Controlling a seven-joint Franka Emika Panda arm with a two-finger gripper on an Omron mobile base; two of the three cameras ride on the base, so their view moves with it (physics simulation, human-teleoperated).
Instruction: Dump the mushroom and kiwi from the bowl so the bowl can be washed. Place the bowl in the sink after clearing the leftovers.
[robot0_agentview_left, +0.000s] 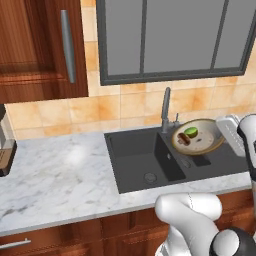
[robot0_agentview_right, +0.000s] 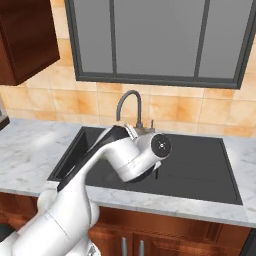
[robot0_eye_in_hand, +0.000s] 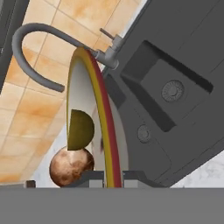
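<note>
Bowl (robot0_eye_in_hand: 98, 109) rim sits pinched between the closed jaws of the gripper (robot0_eye_in_hand: 113, 175), seen edge-on in hand view; fingers (robot0_eye_in_hand: 133, 175) show on either side of the golden-brown rim at frame bottom. Grip at the rim leaves the bowl's inside free, prob. so contents can slide off when tipped. Just beside the jaws, on the bowl's inner face, lies the mushroom (robot0_eye_in_hand: 71, 166); a bit farther out along the same face, touching it, the kiwi (robot0_eye_in_hand: 81, 130). Both are still on board, so dumping is not yet done (judgement). In left base view the bowl (robot0_agentview_left: 198, 137) hangs tilted, w/ kiwi (robot0_agentview_left: 190, 132) and mushroom (robot0_agentview_left: 183, 140) resting toward its far-left part. Beyond the bowl, away from the jaws: tap (robot0_eye_in_hand: 35, 48) arching past the rim, and under it the sink (robot0_agentview_left: 135, 160), dark double basin set in the marble counter (robot0_agentview_left: 55, 175). Bowl is held over the smaller basin, approx. beside the tap base; final placing there awaits clearing the leftovers.
</note>
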